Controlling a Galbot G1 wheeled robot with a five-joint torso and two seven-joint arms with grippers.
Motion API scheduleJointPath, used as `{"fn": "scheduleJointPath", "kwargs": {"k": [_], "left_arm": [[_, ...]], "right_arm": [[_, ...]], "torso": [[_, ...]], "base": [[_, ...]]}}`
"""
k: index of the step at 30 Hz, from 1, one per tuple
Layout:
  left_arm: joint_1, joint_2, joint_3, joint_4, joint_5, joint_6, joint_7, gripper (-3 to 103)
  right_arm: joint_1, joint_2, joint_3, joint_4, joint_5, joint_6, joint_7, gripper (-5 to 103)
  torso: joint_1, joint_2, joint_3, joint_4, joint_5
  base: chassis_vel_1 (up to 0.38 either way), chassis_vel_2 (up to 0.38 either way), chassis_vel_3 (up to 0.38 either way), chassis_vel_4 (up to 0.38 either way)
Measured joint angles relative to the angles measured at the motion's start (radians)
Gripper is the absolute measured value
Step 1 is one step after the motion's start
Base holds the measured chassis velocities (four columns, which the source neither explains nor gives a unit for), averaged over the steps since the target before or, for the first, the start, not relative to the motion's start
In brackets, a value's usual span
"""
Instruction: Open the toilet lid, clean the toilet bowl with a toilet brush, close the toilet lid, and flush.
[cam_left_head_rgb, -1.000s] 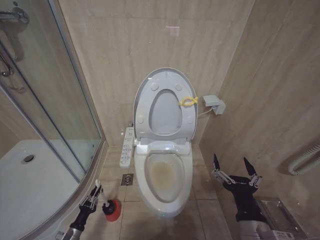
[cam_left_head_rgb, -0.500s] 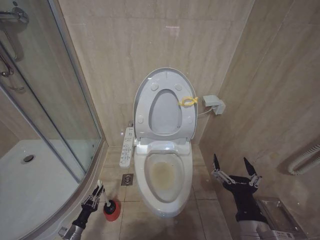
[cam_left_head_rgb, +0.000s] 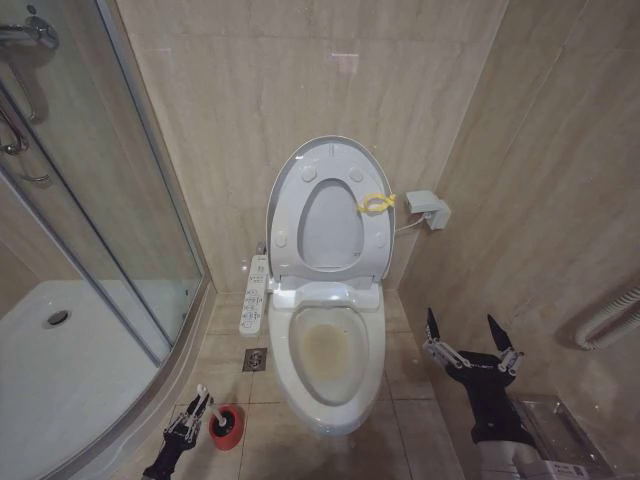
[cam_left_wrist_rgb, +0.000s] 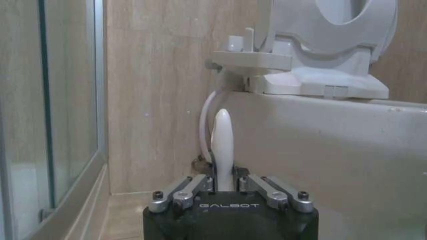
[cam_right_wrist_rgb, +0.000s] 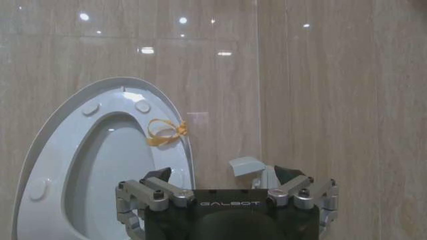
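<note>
The toilet lid (cam_left_head_rgb: 330, 228) stands raised against the wall, with the seat ring (cam_left_head_rgb: 285, 215) and its yellow tag up in front of it. Below them the toilet bowl (cam_left_head_rgb: 330, 350) lies open, stained yellowish brown inside. On the floor to the bowl's left, my left gripper (cam_left_head_rgb: 190, 418) is shut on the white handle of the toilet brush (cam_left_head_rgb: 203, 402). The brush's dark head is at the mouth of the red cup (cam_left_head_rgb: 228, 427). The left wrist view shows the handle (cam_left_wrist_rgb: 223, 145) upright between the fingers of that gripper (cam_left_wrist_rgb: 223, 182). My right gripper (cam_left_head_rgb: 470, 342) hangs open to the bowl's right, facing the lid (cam_right_wrist_rgb: 133, 86).
A glass shower screen (cam_left_head_rgb: 110, 200) and a white shower tray (cam_left_head_rgb: 60, 360) fill the left side. A control panel (cam_left_head_rgb: 254, 294) juts from the toilet's left side, above a floor drain (cam_left_head_rgb: 254, 359). A wall box (cam_left_head_rgb: 427, 207) and a grey hose (cam_left_head_rgb: 610, 320) are on the right.
My left arm has moved mostly down, keeping its grip on the brush handle beside the red cup. The right arm and the lid have not moved.
</note>
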Motion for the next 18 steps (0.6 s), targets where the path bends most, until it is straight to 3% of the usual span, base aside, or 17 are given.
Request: {"fn": "scheduleJointPath", "kwargs": {"k": [3,4,6,8,9,11,14,16,17,18], "left_arm": [[0.014,0.004,0.011,0.004,0.005,0.006,0.0,17],[0.024,0.003,0.019,0.006,0.006,0.005,0.002,17],[0.027,0.003,0.021,0.006,0.008,0.008,0.001,17],[0.033,0.004,0.019,-0.008,0.007,0.007,0.0,17],[0.041,0.003,0.022,-0.019,0.007,0.007,-0.001,43],[0.047,0.002,0.018,-0.035,0.006,0.007,-0.002,43],[0.067,0.004,0.009,-0.067,0.003,0.007,-0.015,43],[0.108,0.005,-0.001,-0.13,0.001,0.008,-0.057,43],[0.133,0.005,-0.008,-0.179,-0.005,0.008,-0.092,71],[0.133,0.005,-0.008,-0.179,-0.005,0.008,-0.092,71]], "right_arm": [[0.0,0.0,0.0,0.0,0.0,0.0,0.0,100],[-0.001,0.0,0.0,0.0,0.0,0.0,0.0,100],[0.001,-0.001,0.0,0.0,0.0,0.0,0.0,100],[0.0,0.0,0.0,0.0,0.0,0.001,0.0,100],[0.0,0.0,0.0,0.0,0.0,0.0,0.0,100],[0.0,0.0,0.0,0.0,0.0,0.0,0.0,100],[0.0,0.0,0.0,0.0,0.0,0.0,0.0,100],[0.0,0.0,0.0,0.0,0.0,0.0,0.0,100],[0.0,0.0,0.0,0.0,0.0,0.0,0.0,100],[0.0,0.0,0.0,0.0,0.0,0.0,0.0,100]], "torso": [[0.0,0.0,0.0,-0.0003,0.0001],[0.0,0.0,0.001,0.0012,-0.0025],[0.001,-0.001,0.001,0.001,-0.0038],[0.0,0.0,0.0,0.0,0.0003],[0.0,0.0,0.001,0.0001,-0.0009],[0.0,0.0,0.0,-0.0001,-0.0022],[0.0,0.0,0.0,0.0,0.0002],[0.0,0.0,0.0,0.0002,-0.0014],[0.0,0.0,0.0,0.0004,-0.001],[0.0,0.0,0.0,0.0004,-0.001]], "base": [[0.0,0.0,0.0,0.0],[0.0,0.0,0.0,0.0],[0.0,0.0,0.0,0.0],[0.0,0.0,0.0,0.0],[0.0,0.0,0.0,0.0],[0.0,0.0,0.0,0.0],[0.0,0.0,0.0,0.0],[0.0,0.0,0.0,0.0],[0.0,0.0,0.0,0.0],[0.0,0.0,0.0,0.0]]}}
